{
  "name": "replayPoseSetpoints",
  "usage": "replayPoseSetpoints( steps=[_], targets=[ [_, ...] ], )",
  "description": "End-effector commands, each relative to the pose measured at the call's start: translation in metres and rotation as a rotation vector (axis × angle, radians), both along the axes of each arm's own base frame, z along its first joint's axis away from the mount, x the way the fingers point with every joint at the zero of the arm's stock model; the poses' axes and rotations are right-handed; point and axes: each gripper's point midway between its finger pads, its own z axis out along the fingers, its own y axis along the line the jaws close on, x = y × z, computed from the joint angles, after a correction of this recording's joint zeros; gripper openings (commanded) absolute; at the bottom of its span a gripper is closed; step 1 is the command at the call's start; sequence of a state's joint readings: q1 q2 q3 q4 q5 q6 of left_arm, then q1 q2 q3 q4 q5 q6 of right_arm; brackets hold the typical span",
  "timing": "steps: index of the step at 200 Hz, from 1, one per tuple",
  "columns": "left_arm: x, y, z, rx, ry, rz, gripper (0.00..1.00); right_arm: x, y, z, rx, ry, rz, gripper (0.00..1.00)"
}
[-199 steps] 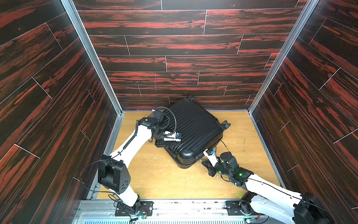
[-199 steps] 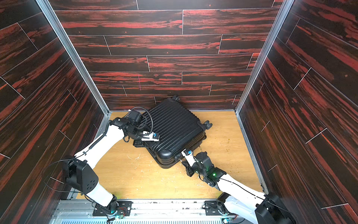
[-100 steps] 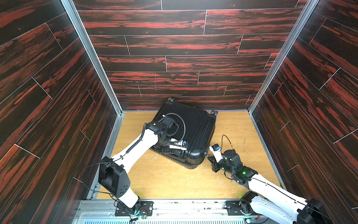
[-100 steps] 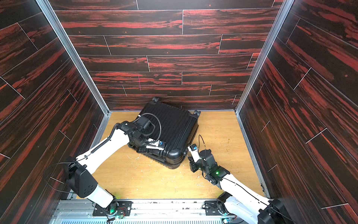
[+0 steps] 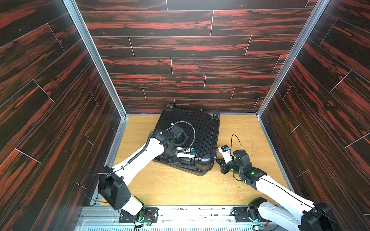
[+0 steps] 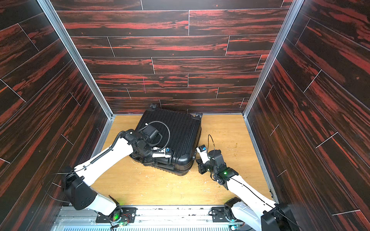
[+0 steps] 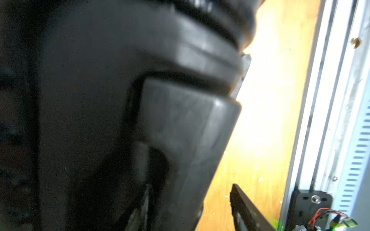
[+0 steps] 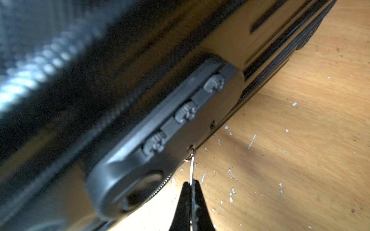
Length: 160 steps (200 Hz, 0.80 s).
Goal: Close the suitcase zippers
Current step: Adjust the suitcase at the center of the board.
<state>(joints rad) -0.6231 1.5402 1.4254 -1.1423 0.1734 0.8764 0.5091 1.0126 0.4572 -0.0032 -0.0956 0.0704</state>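
Right wrist view: a thin metal zipper pull (image 8: 192,168) is clamped in the jaws of the right gripper (image 8: 191,185) at the combination lock (image 8: 180,120). The black ribbed hard-shell suitcase (image 5: 200,130), at the table's (image 5: 180,190) back edge, is apparently steadied by the left gripper (image 5: 173,160); its jaws are open.

Wooden table (image 5: 180,188) bears the suitcase (image 5: 202,132) and scattered white flecks (image 8: 252,140).

readable text: none | lock dials (image 8: 184,114) on suitcase (image 5: 202,128): digits too blurred

Dark red-black wood-plank walls (image 5: 180,46) on three sides — pale scuffed wooden floor (image 5: 180,186), aluminium corner posts (image 5: 96,60).
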Motion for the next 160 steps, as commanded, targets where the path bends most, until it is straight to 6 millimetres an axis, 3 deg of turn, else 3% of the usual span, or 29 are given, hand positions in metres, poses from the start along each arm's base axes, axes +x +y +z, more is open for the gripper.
replayPoseSetpoints(
  steps=[1,44,76,120,160],
  targets=[
    [-0.007,0.012,-0.002,0.031,-0.005,0.024,0.64,0.013,0.014,0.035,0.081,-0.104,0.034,0.00],
    [-0.002,-0.004,-0.006,-0.032,-0.022,-0.031,0.56,0.005,0.019,0.034,0.103,-0.093,0.079,0.00],
    [0.011,-0.012,-0.005,-0.043,-0.085,-0.023,0.37,-0.001,0.019,0.031,0.103,-0.090,0.100,0.00],
    [0.041,-0.018,0.039,-0.112,-0.267,0.079,0.20,-0.013,0.017,0.029,0.108,-0.075,0.116,0.00],
    [0.061,-0.014,0.081,-0.169,-0.461,0.142,0.17,-0.022,0.022,0.028,0.115,-0.077,0.146,0.00]
  ],
)
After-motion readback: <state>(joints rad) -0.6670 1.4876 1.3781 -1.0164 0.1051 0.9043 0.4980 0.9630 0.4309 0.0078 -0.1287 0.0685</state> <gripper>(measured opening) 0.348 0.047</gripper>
